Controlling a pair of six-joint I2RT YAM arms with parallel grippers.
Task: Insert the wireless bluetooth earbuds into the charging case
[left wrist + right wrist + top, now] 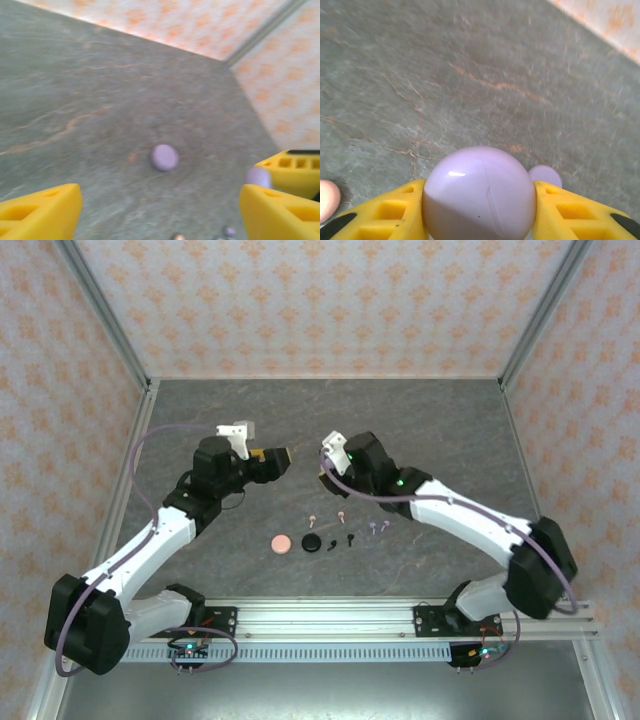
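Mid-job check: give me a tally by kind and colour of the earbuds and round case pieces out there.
pink earbuds: 2
black earbuds: 2
lavender earbuds: 2
pink case disc: 1
black case disc: 1
lavender case pieces: 2, one lying loose, one held by the right gripper
Total: 10

Left arm (150,540), right arm (465,515): same look, white links, chunky black joints. Purple cable (150,440) loops along each. White camera block (237,430) on left wrist, green LEDs (398,481) lit on right wrist. Fingers (45,210) bright yellow plastic, blocky, rectangular cut-outs, black patch at rear. Black bases (200,620) clamped on silver rail (330,618), red wires (490,625) there.
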